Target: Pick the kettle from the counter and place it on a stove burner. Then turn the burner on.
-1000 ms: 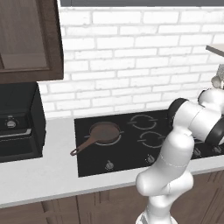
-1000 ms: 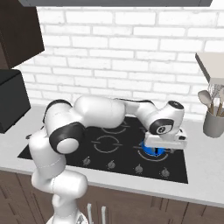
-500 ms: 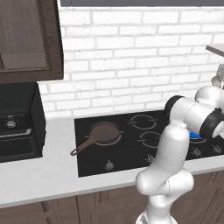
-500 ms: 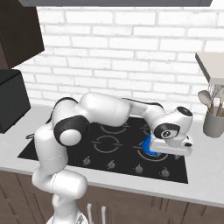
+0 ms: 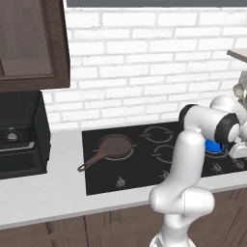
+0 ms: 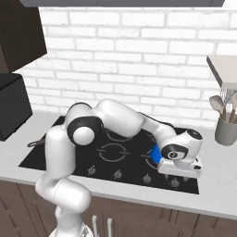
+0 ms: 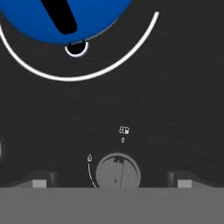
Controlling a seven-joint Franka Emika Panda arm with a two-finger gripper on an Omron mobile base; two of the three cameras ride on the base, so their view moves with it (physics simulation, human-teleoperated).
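in the left base view the white arm rises from the lower right and bends over the right end of the black stove (image 5: 144, 159), which is set into the pale counter (image 5: 48, 193). a sliver of the blue kettle (image 5: 215, 146) shows just behind the arm's wrist, sitting on the stove's right side. a brown skillet (image 5: 112, 147) rests on the left burner with its handle pointing toward the front left, well apart from the kettle. a black appliance (image 5: 19, 135) stands on the counter at the far left, below a dark wood cabinet (image 5: 29, 43). in the right base view the arm reaches from the lower left across the stove, and the hand hangs low over the front right knobs; the kettle (image 6: 156, 154) peeks out just beside the wrist, on the right-hand burner. a grey utensil pot (image 6: 226, 131) stands on the counter to the right, near the white brick wall (image 6: 139, 60). in the hand view the gripper (image 7: 112, 179) is spread wide, its two dark fingertips (image 7: 40, 180) set to either side of a round grey stove knob (image 7: 117, 171), apart from it and holding nothing. the kettle (image 7: 43, 17) sits at the top, inside a white burner ring (image 7: 109, 65).
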